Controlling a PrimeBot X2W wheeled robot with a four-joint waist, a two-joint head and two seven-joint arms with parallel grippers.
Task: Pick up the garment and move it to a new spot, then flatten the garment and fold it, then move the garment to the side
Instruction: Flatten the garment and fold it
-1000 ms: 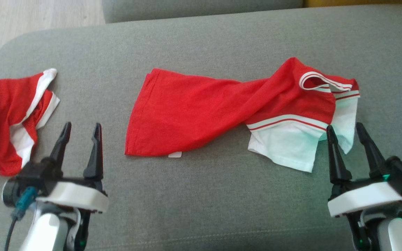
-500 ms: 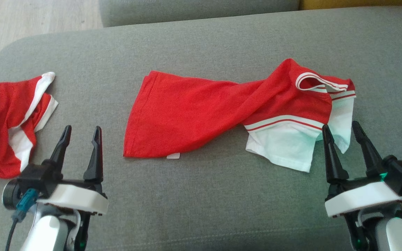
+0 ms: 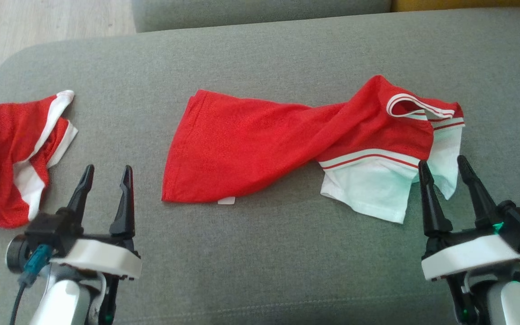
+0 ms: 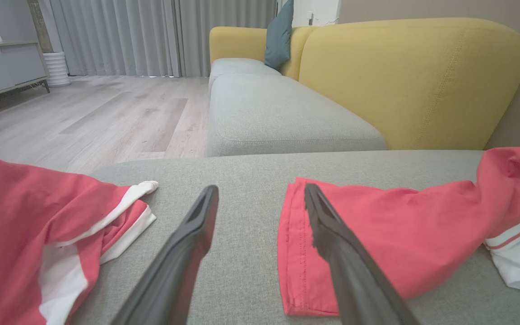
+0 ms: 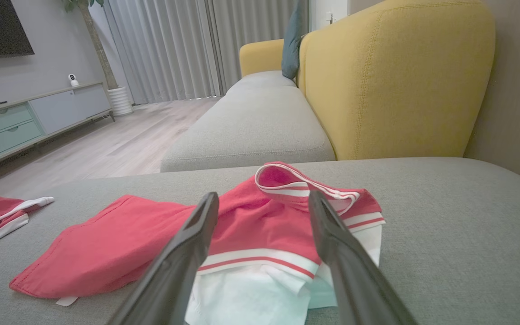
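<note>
head view: garment (image 3: 260,149) lay on the cushion (image 3: 260,271), long axis nine-to-three, white sleeve (image 3: 373,189) at twelve o'clock of the nearer right gripper (image 3: 441,161); jaws there and on the left gripper (image 3: 109,167) stood spread.

I see soft, even daylight with faint shadows; wrist views look brighter, light entering through curtains (image 4: 120,36) at 11 o'clock.

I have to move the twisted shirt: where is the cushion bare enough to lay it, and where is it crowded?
Bare: the far band of cushion behind the twisted shirt, the near band between left claw and right claw, and the gap between its hem and the second garment. Crowded: the right end, where the right claw's tips sit at the white sleeve.
</note>
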